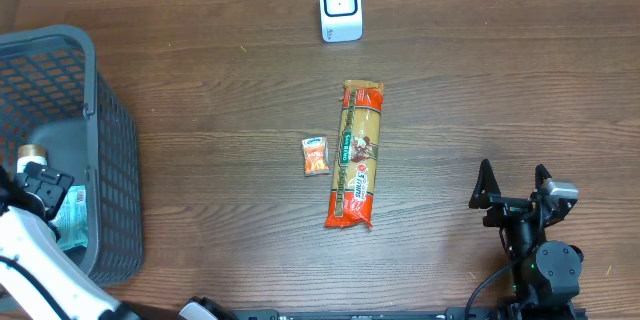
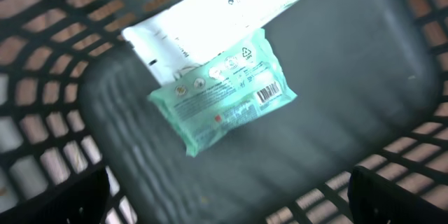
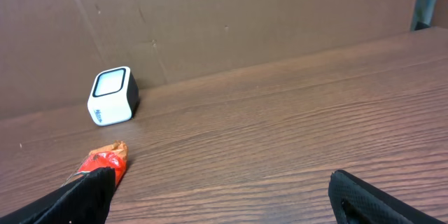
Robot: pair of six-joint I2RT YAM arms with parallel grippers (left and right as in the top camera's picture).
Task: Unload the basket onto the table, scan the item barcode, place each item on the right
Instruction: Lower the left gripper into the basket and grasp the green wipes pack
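Counts: 1 scanner, 1 basket, 4 items seen, 2 end effectors.

Scanner (image 1: pixel 340 6): white cube w/ dark window, upright at far edge of table (image 1: pixel 500 80), centre. Right wrist view shows it just in front of a cardboard wall (image 3: pixel 245 21).

On table, 2 items: long pasta pack (image 1: pixel 359 155), orange ends, lying flat, long axis running roughly toward the scanner but well apart from it. Small orange sachet (image 1: pixel 316 155) just beside its left side, not touching.

Basket (image 1: pixel 110 160): grey mesh, at table's left edge. Inside, 2 items per left wrist view: teal pack (image 2: pixel 224 91) flat on basket floor, barcode (image 2: pixel 267 94) face up near its right end; white pack (image 2: pixel 224 14) partly under/behind the teal one, overexposed, print unreadable.

Left end effector (image 2: pixel 227 199): over the basket, above the teal pack, fingers spread wide, nothing between them, no contact.

Right end effector (image 1: pixel 513 178): at near right of table, well apart from all items, fingers spread wide, empty. Its cam looks twd scanner and the pasta pack's end.
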